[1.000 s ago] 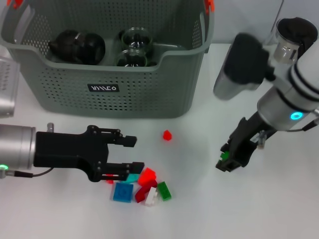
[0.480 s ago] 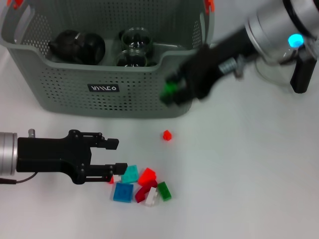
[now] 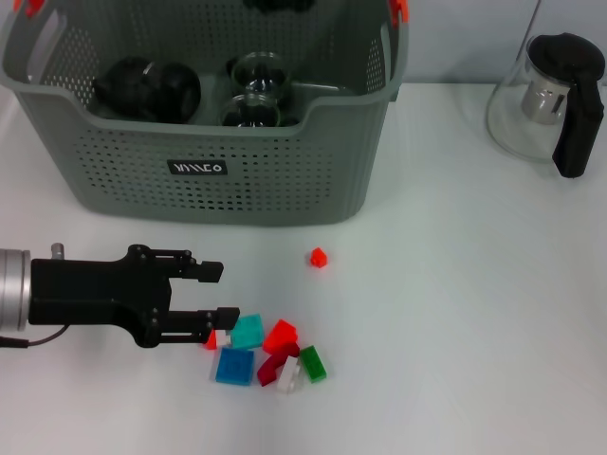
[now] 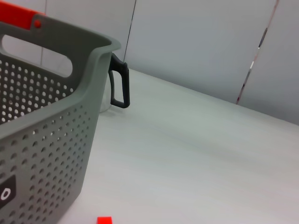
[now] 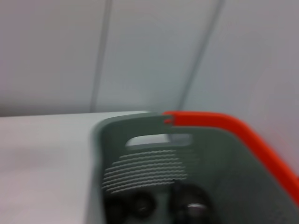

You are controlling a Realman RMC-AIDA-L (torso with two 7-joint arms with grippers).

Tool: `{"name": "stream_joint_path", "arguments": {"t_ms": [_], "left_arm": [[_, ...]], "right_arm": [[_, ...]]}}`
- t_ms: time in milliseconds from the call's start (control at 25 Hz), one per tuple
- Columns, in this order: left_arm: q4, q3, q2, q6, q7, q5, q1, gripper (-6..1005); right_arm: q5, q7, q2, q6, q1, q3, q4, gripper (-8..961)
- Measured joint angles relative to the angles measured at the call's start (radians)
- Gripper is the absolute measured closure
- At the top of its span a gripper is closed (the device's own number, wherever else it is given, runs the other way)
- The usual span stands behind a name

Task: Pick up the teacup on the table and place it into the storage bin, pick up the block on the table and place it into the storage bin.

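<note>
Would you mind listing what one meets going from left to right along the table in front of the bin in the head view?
Left gripper → blue block → lone red block → glass teapot, which stands farther back at the right.

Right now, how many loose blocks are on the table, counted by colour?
Red blocks: 3, one partly hidden by the left hand
Dark red block: 1
Teal block: 1
Blue block: 1
Green block: 1
White blocks: 2, one partly hidden by the left hand
Total: 9
</note>
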Motion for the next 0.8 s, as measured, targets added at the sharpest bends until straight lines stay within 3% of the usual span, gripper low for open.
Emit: {"name": "stream_joint_path", "arguments": {"t_ms": [400,640,800], "left_arm": [[0.000,-0.005,0.001,0.000,0.000,0.006,-0.002,340],[0.000,-0.005,0.001,0.000,0.002,0.006,-0.005,340],[0.000,-0.004,0.003,0.000,0.004,0.006,-0.007,340]], "right_arm": [[-0.048,0.014,-0.006,0.199,0.043,0.017,0.180,519],[-0.090,0.033,-0.004,0.262,0.054,0.017,0.232,316],[-0.092,0.051,-0.005,0.258,0.053,0.022,0.233,126]]}}
